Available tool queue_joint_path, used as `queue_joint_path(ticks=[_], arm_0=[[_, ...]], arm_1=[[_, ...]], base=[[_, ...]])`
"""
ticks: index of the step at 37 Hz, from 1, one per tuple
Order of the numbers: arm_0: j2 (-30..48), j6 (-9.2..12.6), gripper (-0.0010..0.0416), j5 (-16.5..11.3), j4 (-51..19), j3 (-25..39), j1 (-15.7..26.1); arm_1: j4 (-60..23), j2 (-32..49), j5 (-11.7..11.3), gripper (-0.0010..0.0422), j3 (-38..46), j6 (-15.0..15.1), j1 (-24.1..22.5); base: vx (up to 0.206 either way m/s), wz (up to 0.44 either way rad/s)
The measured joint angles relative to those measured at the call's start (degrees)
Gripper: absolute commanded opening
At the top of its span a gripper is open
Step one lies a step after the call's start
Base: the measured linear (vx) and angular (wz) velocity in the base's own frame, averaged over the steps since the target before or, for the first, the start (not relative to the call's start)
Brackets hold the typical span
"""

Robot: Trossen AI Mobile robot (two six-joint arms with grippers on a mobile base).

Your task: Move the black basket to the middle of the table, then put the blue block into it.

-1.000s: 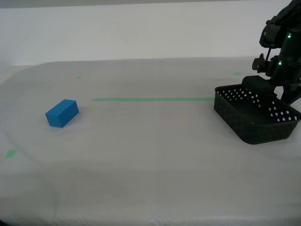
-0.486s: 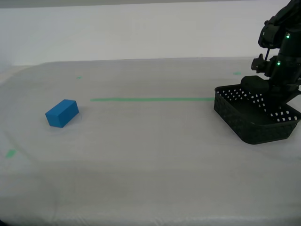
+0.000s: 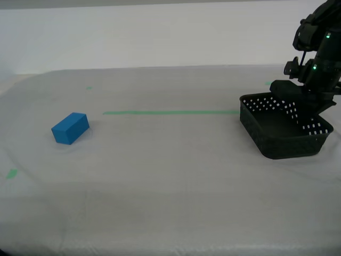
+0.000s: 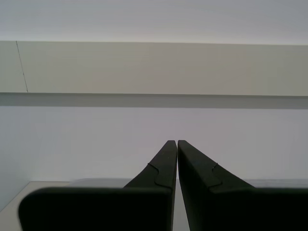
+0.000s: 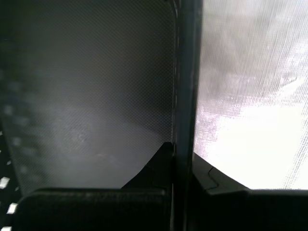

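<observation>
The exterior view shows the black basket [image 3: 282,128] at the right edge of the frame, far from the centre of the table [image 3: 170,192]; it looks a little tilted, though I cannot tell if it is fully off the cloth. My first gripper [image 3: 298,95] reaches down onto its far wall; in the first wrist view the jaws are closed on that wall, one finger inside the basket [image 5: 96,96] and the other outside over the cloth, so the hold seems firm. The blue block [image 3: 70,128] lies alone in the left part of the frame, well apart from the basket and below the green tape line [image 3: 170,112]; nothing touches it. My second gripper [image 4: 173,163] points at a bare wall, its fingers pressed together with nothing between them; it does not appear in the exterior view. As I judge it, the task is at its beginning: the basket is grasped but not yet brought to the middle; the block is not yet picked up, and placing it inside remains to do.
</observation>
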Motion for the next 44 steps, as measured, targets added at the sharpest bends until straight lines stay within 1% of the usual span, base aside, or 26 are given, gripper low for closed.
queue_joint_path(ticks=[8, 14, 22, 31, 36, 44], arm_0=[[-3.69, 0.44, -0.0001, 0.04, -0.09, -0.02, 0.02], [-6.05, 1.49, -0.0001, 0.04, -0.09, -0.04, 0.0], [-7.06, 2.12, -0.0001, 0.04, -0.22, -0.09, 0.0], [-8.44, 2.19, -0.0001, 0.04, -0.28, -0.09, 0.04], [-9.92, 2.58, -0.0001, 0.07, -0.28, -0.09, 0.07], [-11.69, 4.24, -0.0001, 0.04, -0.35, -0.09, 0.15]], arm_1=[[0.0, 0.0, 0.0, 0.0, 0.0, 0.0, 0.0], [0.02, 0.0, 0.0, 0.0, 0.0, 0.0, 0.0], [0.02, 0.0, 0.0, 0.0, 0.0, 0.0, 0.0], [0.0, 0.0, 0.0, 0.0, 0.0, -0.02, 0.0], [0.0, 0.0, 0.0, 0.0, 0.0, 0.0, 0.0], [0.02, 0.0, 0.0, 0.0, 0.0, 0.0, 0.0]], base=[[0.0, 0.0], [0.0, 0.0], [0.0, 0.0], [0.0, 0.0], [0.0, 0.0], [0.0, 0.0]])
